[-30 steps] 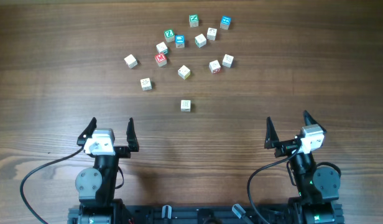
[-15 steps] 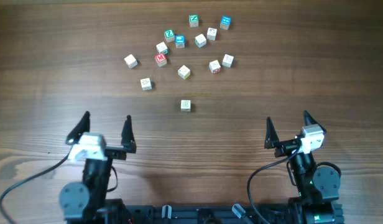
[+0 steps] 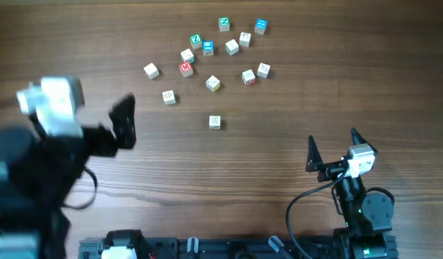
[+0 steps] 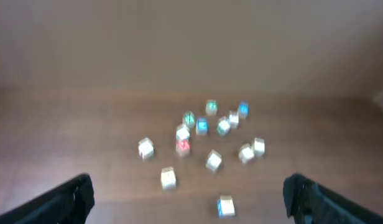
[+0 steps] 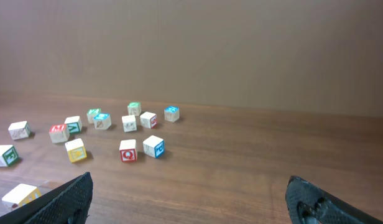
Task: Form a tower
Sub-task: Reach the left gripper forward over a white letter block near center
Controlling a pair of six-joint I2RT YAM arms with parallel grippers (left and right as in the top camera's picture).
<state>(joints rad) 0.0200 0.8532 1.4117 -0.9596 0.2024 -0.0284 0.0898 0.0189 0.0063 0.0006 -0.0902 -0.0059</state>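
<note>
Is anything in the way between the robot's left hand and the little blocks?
No, nothing I can see. The left hand is open, up above the table, and only bare wood lies between it and the nearest block. No tower stands yet: the blocks lie loose, none stacked on another.

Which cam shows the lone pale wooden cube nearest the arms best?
Overhead: the lone pale wooden cube sits whole and sharp, printed top face showing. Left wrist shows it blurred near the bottom edge; right wrist catches it low left.

Seemingly a robotics lab: wood-grain table (image 3: 229, 165), plain beige wall (image 5: 241, 50), cabled arm (image 3: 362, 205).
</note>
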